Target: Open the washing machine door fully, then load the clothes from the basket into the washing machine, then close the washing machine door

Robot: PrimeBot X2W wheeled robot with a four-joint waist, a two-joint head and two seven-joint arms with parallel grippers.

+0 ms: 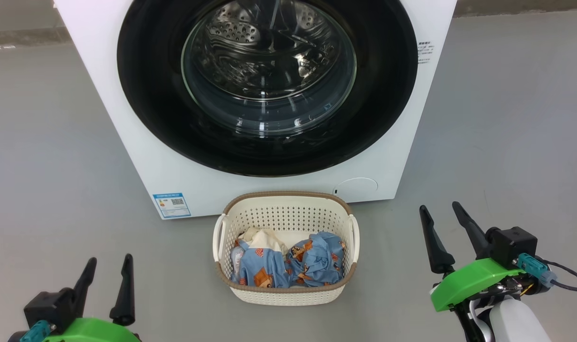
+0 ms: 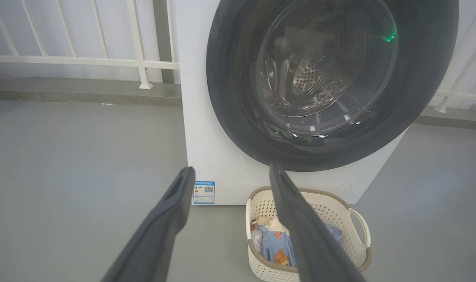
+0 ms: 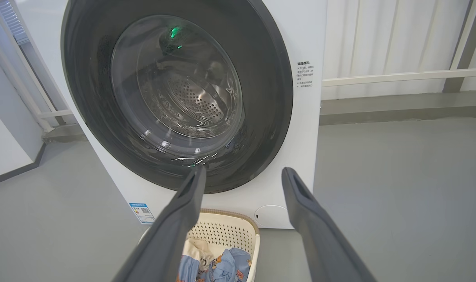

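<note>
The white washing machine (image 1: pixel 127 118) stands ahead with its round black-rimmed door (image 1: pixel 146 95) shut flat against the front; the steel drum shows through the glass. On the floor in front sits the cream basket (image 1: pixel 288 211), holding light-blue bear-print clothes (image 1: pixel 312 263) and a cream cloth. My left gripper (image 1: pixel 108 266) hovers open at the lower left, away from the basket. Open too, my right gripper (image 1: pixel 441 209) is to the basket's right. The door (image 2: pixel 230 98), basket (image 2: pixel 339 203) and left gripper (image 2: pixel 232 172) show in the left wrist view; the door (image 3: pixel 273 98), basket (image 3: pixel 226 229) and right gripper (image 3: pixel 243 172) in the right wrist view.
Grey floor (image 1: pixel 55 166) spreads on both sides of the machine. A blue label sticker (image 1: pixel 171 204) and a round white cap (image 1: pixel 357 186) sit low on the machine's front. White railings (image 2: pixel 85 60) run behind the machine along a wall.
</note>
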